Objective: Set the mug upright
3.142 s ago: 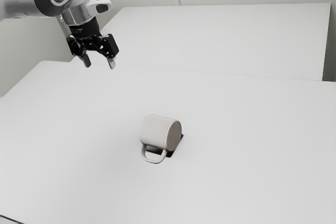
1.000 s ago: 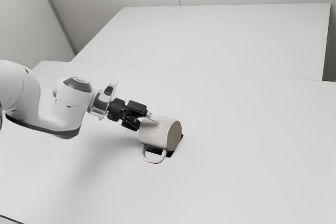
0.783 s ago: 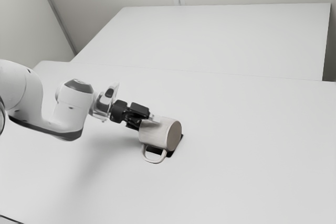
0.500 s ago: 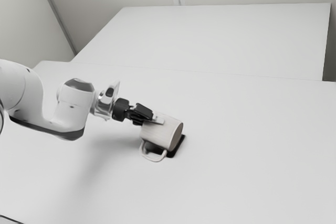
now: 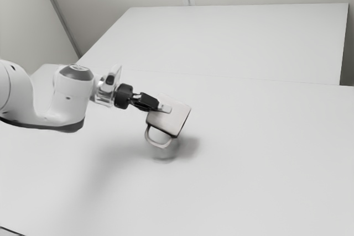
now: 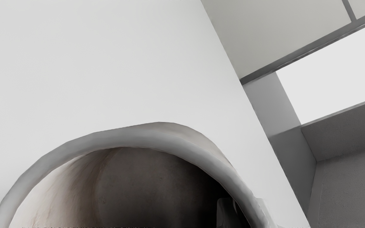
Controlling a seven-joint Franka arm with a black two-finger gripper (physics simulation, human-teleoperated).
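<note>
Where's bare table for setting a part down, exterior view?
Bare table: from the mug to the view's right edge, and between the mug and the far seam. Crowded: the view's left, where the arm reaches in, and around the raised mug, with the gripper shut on its wall.

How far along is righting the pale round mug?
Done: the black tool grips the mug by its wall, one finger inside, held clear of the white tabletop, its shadow beneath. In hand: the righting; it hangs tilted, mouth toward the tool. Left, it seems: level it, set it on its base, release.
</note>
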